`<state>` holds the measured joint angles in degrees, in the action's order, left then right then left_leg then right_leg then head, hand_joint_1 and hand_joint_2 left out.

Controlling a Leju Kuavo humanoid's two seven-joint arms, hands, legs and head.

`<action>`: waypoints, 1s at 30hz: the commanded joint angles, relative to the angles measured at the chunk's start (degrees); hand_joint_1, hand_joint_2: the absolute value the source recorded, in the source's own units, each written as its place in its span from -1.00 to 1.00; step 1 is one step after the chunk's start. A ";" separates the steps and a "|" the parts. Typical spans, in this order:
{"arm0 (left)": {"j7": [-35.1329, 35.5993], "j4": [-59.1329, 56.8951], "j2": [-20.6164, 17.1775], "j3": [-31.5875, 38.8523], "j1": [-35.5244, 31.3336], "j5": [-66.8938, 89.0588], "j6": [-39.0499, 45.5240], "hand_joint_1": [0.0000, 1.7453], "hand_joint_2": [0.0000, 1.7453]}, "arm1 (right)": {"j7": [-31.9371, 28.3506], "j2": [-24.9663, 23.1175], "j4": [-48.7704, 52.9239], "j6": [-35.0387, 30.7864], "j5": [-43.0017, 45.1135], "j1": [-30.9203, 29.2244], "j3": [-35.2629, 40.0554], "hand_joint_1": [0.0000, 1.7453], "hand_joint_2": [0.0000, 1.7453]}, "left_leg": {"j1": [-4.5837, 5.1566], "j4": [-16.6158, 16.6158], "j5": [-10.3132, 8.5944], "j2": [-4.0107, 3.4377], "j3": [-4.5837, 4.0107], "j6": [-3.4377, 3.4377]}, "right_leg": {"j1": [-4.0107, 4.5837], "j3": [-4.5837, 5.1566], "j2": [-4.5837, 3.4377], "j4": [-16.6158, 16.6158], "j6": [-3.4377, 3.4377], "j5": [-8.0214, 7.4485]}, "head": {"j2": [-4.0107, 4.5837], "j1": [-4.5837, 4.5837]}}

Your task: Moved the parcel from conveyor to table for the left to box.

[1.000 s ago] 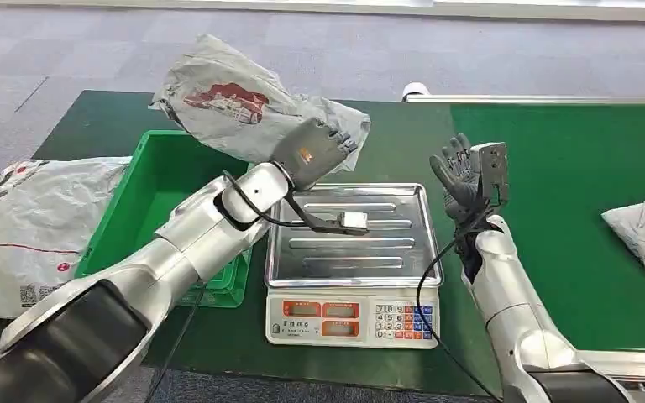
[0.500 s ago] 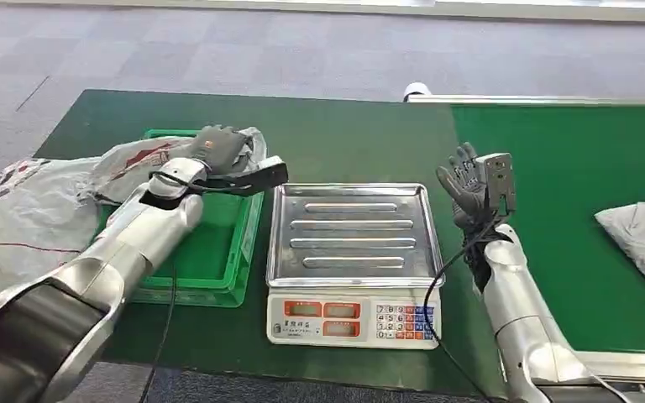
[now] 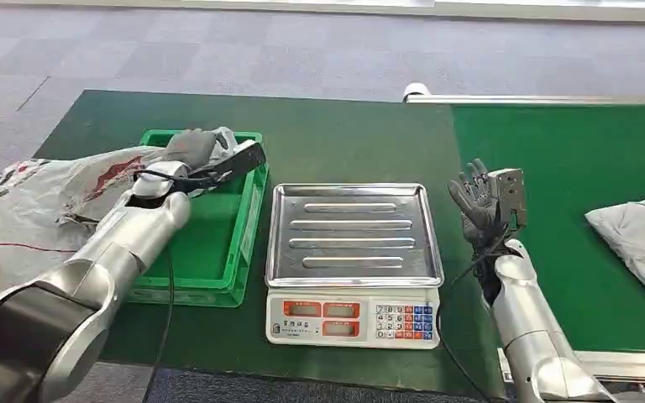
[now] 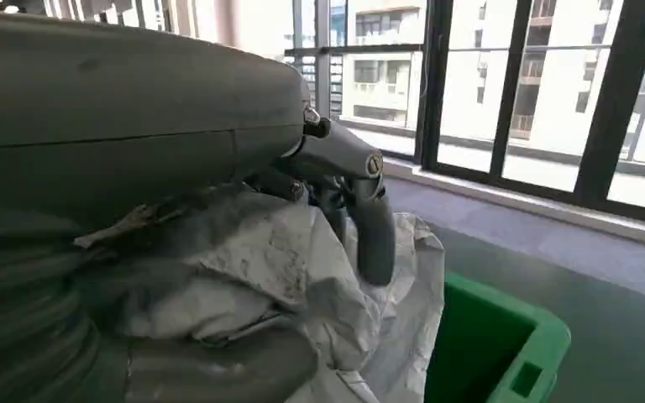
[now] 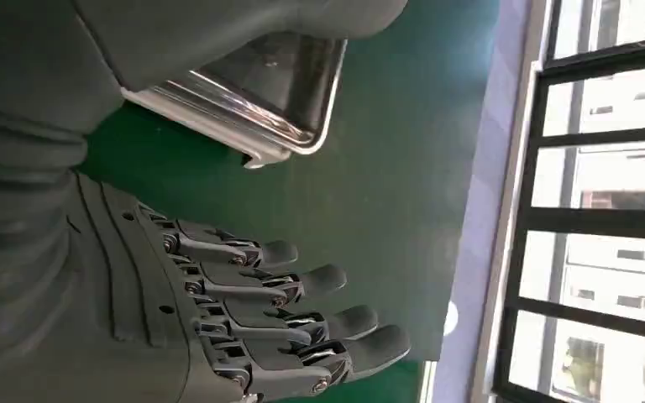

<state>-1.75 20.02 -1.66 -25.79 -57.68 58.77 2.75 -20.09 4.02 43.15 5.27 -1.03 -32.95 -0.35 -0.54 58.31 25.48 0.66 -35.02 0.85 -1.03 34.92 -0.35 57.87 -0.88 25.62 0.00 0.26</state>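
Note:
A crumpled grey parcel [image 3: 101, 172] with red print hangs over the left rim of the green box [image 3: 218, 243]. My left hand [image 3: 191, 148] grips its right end above the box's back left part. In the left wrist view the hand [image 4: 134, 109] closes around the wrinkled parcel [image 4: 285, 269], with a corner of the green box [image 4: 495, 344] below. My right hand [image 3: 473, 197] is raised at the right of the scale, fingers spread and holding nothing. The right wrist view shows the same spread hand [image 5: 218, 285] next to the steel scale tray [image 5: 269, 92].
A weighing scale with a steel tray [image 3: 353, 235] stands between the box and the green conveyor [image 3: 571, 159]. Another grey parcel [image 3: 641, 239] lies on the conveyor at the right edge. More grey bags [image 3: 0, 243] lie left of the box.
My left arm has swung the parcel from above the scale leftward and down over the green box. The right hand has drifted slightly right and lower, still spread.

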 commanded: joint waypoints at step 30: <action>-18.85 3.19 2.74 27.12 3.67 -33.62 -11.00 -1.00 1.00 | 4.91 -4.63 8.45 -2.83 -4.02 2.19 1.36 -1.00 1.00 | -0.01 -0.03 0.03 -0.14 0.12 -0.02 | 0.03 -0.08 -0.05 -0.04 0.05 0.01 | 0.00 0.02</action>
<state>-9.84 23.04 -3.17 -17.02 -53.94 43.86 4.39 -15.93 1.01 52.33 3.15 -3.78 -29.37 0.52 -0.54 58.31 25.47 0.61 -35.02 0.85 -1.03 34.94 -0.38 57.87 -0.87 25.62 0.00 0.28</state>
